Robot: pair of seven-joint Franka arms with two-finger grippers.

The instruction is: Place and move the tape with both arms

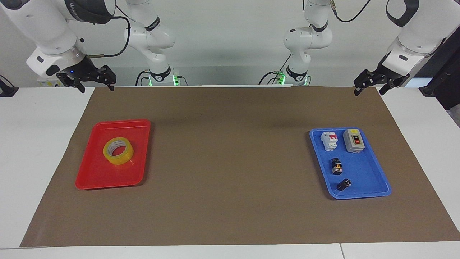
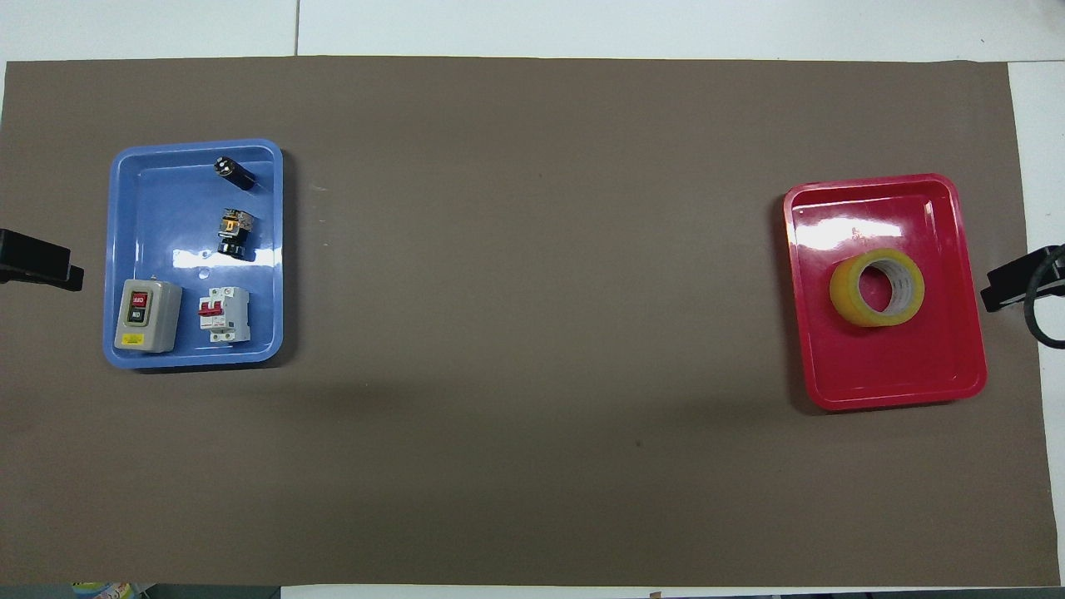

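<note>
Your white worktop point(image 1: 21, 151) carries a brown mat point(image 1: 230, 151); on it you see a red tray point(image 1: 93, 176) and a blue tray point(image 1: 370, 176), well apart.

Two high, opposed tabletop views

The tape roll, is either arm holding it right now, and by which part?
Nothing is held. The tape lies flat in the red tray, untouched. The right tool and left tool both hang open, raised, near the robots.
</note>
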